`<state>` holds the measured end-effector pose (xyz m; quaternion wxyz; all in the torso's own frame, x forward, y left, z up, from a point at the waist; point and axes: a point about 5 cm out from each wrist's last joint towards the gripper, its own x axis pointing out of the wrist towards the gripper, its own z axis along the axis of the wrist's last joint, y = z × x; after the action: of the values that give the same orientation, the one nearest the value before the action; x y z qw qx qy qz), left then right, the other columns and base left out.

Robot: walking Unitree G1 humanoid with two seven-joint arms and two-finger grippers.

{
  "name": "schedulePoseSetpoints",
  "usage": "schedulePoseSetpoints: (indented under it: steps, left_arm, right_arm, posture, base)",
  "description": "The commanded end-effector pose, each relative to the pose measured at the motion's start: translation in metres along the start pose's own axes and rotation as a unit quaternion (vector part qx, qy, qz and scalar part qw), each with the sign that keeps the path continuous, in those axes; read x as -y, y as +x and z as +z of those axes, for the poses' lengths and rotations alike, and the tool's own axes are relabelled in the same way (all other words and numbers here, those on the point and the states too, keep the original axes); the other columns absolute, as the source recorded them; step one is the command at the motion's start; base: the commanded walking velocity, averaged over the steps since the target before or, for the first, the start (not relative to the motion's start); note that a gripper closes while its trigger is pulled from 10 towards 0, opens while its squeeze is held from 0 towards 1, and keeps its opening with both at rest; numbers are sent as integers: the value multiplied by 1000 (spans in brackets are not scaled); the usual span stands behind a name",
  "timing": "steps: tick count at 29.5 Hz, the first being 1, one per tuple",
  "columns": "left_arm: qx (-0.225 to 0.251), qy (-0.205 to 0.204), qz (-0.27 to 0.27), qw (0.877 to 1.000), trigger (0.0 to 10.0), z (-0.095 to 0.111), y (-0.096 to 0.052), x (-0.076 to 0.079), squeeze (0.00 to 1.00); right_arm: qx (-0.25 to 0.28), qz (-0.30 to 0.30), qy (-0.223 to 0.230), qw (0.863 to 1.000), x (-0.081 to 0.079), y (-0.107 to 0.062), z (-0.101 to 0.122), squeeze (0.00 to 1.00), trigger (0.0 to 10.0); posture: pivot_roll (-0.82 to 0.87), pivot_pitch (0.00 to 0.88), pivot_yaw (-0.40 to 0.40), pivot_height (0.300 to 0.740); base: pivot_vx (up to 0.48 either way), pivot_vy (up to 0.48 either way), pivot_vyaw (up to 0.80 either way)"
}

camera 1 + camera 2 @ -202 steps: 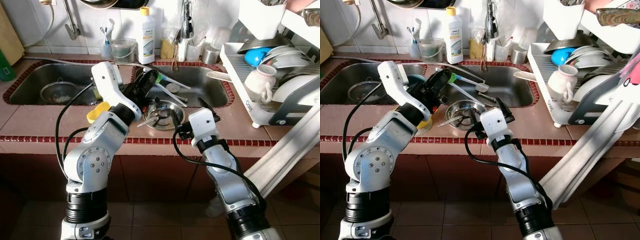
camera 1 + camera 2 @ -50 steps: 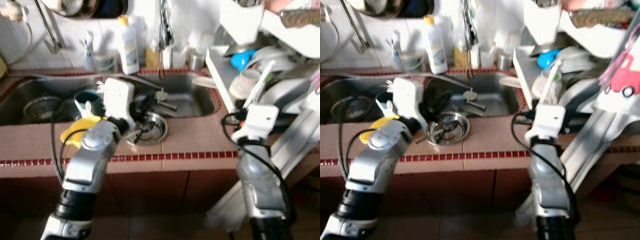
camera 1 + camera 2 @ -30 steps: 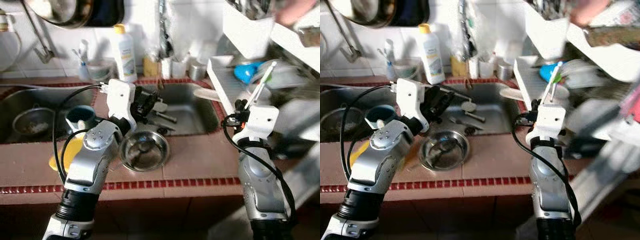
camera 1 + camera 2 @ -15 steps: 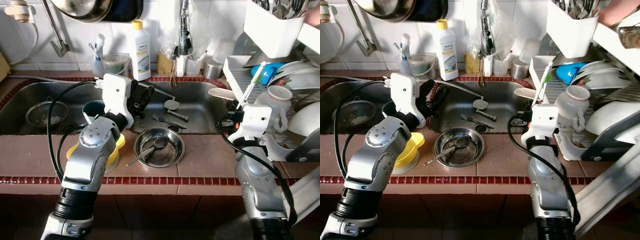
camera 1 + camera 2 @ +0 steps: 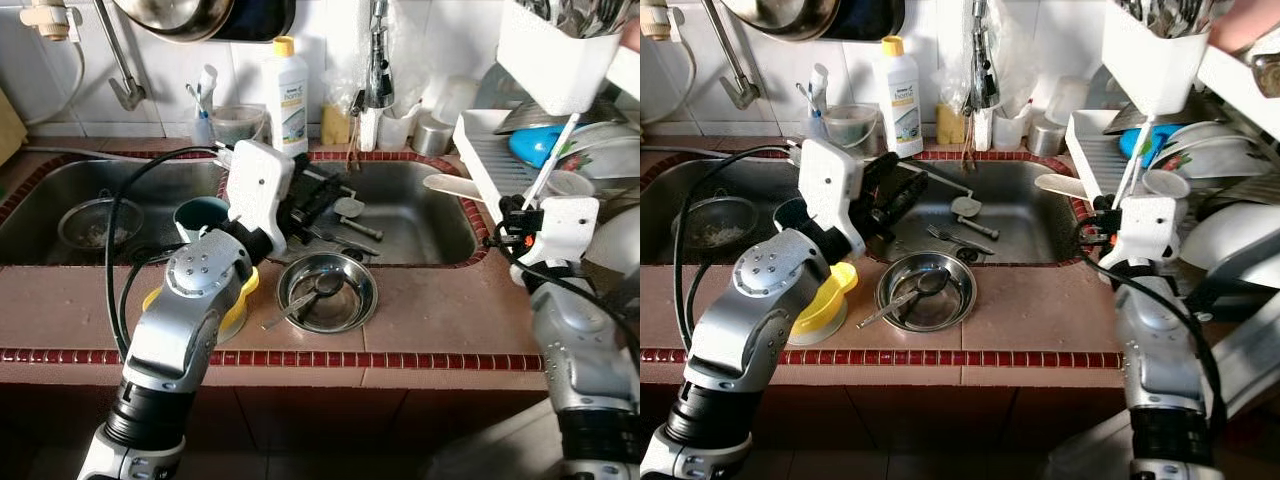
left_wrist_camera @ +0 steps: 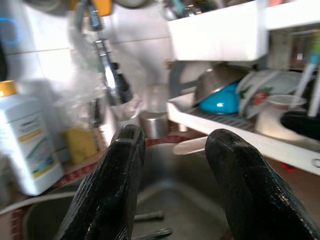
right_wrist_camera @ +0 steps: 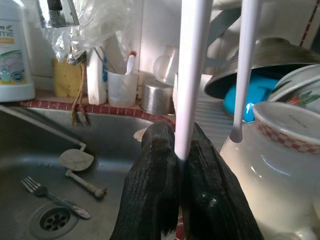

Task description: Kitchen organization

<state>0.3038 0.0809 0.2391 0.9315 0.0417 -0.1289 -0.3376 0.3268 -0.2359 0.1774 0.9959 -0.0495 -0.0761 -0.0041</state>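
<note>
Right gripper [image 7: 181,165] pinching a white utensil handle [image 7: 191,75], its fingers' closure visible in the wrist view; left gripper [image 6: 172,180] spread.

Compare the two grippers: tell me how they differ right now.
The left gripper is open with nothing between its fingers, while the right gripper is shut on a white utensil handle. The left gripper hangs over the right-hand sink basin; the right gripper is raised beside the dish rack, its handle pointing upward. Both have two long black fingers.
</note>
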Motion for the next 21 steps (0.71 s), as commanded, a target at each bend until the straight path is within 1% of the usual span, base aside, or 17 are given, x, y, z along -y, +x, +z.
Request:
schedulePoseSetpoints:
  steps: [1,2,4,5,8,10,12,15,19,20,21]
  left_arm:
    - [-2,-1,-21,1000,10000,2,-3,7,0]
    - [-1,-3,-28,1000,10000,2,-4,11,0]
    - [-1,-4,-30,1000,10000,2,-4,12,0]
    - [-2,-6,-32,999,10000,2,-5,12,0]
    - [-6,-7,-30,1000,10000,0,-5,12,0]
    - [-7,-8,-29,1000,10000,0,-6,11,0]
    - [-12,-8,-29,999,10000,-1,-7,11,0]
    - [-19,-4,-26,999,10000,-3,-9,11,0]
    - [-19,-6,-33,999,10000,-2,-11,14,0]
    - [-20,-6,-38,999,10000,-1,-12,17,0]
    - [-20,-5,-40,999,10000,0,-13,17,0]
  right_arm:
    - [-1,10,7,1000,5,4,3,0,10000]
    - [-4,28,4,1000,3,7,3,0,10000]
    - [-5,34,3,999,2,8,3,0,10000]
    - [-4,45,2,999,-1,9,4,0,10000]
    - [1,98,8,995,-24,10,7,0,10000]
    - [5,122,11,992,-37,9,9,0,10000]
    - [11,157,21,987,-63,2,9,0,10000]
    - [9,184,42,982,-84,-5,6,0,10000]
    - [6,202,53,978,-97,-15,2,0,10000]
    - [-2,204,69,976,-100,-21,0,0,10000]
    - [-4,205,73,976,-101,-22,0,0,10000]
  posture:
    - [-135,107,20,740]
    - [-136,115,19,740]
    - [-136,115,19,740]
    - [-138,125,16,740]
    - [-139,135,14,740]
    - [-139,143,10,740]
    - [-138,151,8,740]
    - [-134,159,8,740]
    - [-132,169,7,740]
    - [-131,173,8,740]
    - [-130,175,8,740]
  base:
    - [0,0,0]
    - [0,0,0]
    - [0,0,0]
    - [0,0,0]
    - [0,0,0]
    - [0,0,0]
    - [0,0,0]
    - [0,0,0]
    - [0,0,0]
    - [0,0,0]
    - [0,0,0]
